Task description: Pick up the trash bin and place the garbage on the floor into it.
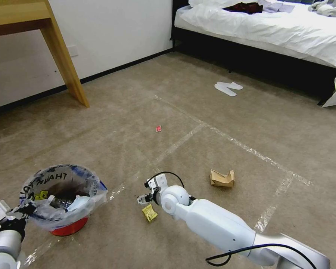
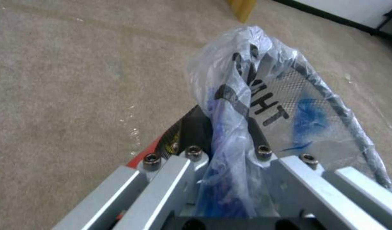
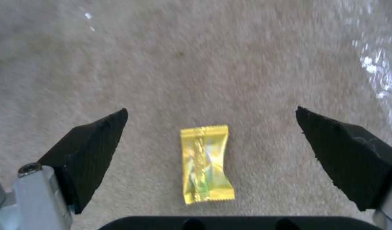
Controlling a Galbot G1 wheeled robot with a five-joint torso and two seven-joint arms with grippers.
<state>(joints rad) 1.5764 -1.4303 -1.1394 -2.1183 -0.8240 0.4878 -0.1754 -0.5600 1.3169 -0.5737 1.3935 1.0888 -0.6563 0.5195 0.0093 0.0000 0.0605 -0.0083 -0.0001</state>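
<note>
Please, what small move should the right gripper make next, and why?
Probably lower straight down and close. The right gripper is open above the carpet, and the yellow wrapper lies flat between its fingers, not yet touched. The left gripper holds the trash bin by its bagged rim, beside the wrapper.

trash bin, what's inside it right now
Inside the trash bin, the clear bag holds a dark item and pale crumpled litter near the top. Anything deeper is hidden by the bag's folds. The left claw grips the rim.

Carpeted bedroom: bed (image 1: 272, 30), slippers (image 1: 228, 87)
</note>
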